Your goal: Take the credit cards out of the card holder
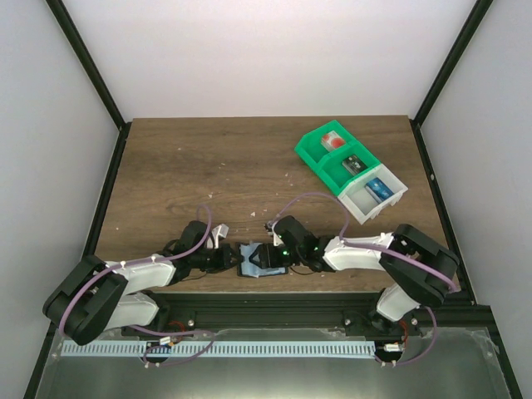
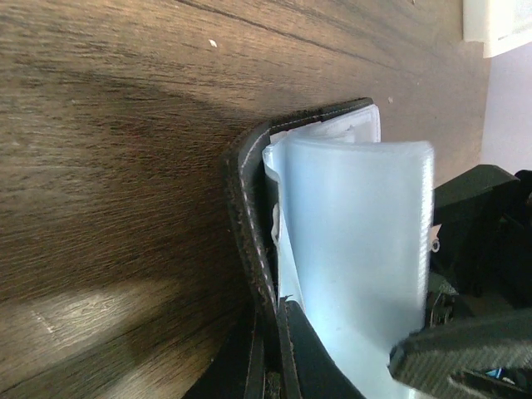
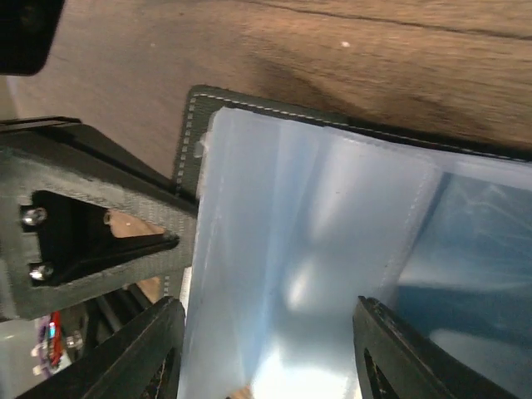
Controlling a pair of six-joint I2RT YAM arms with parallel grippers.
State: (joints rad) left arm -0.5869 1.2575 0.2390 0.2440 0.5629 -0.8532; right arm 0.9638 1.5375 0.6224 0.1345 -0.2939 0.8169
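Note:
The card holder (image 1: 260,267) lies open at the table's near edge between my two grippers. Its pale blue-grey panels and black stitched edging fill the left wrist view (image 2: 357,241) and the right wrist view (image 3: 316,233). My left gripper (image 1: 230,259) is shut on the holder's black edge (image 2: 273,349) at its left side. My right gripper (image 1: 283,256) is open, with its fingers (image 3: 145,349) spread either side of a pale sleeve (image 3: 266,332) and not pinching it. A deeper blue patch (image 3: 490,266) shows through the sleeve at the right, seemingly a credit card inside.
A green-and-white compartment bin (image 1: 350,171) with small items stands at the back right; its white corner shows in the left wrist view (image 2: 497,25). The table's front edge (image 1: 274,293) lies just below the holder. Black frame posts (image 1: 87,79) flank the table.

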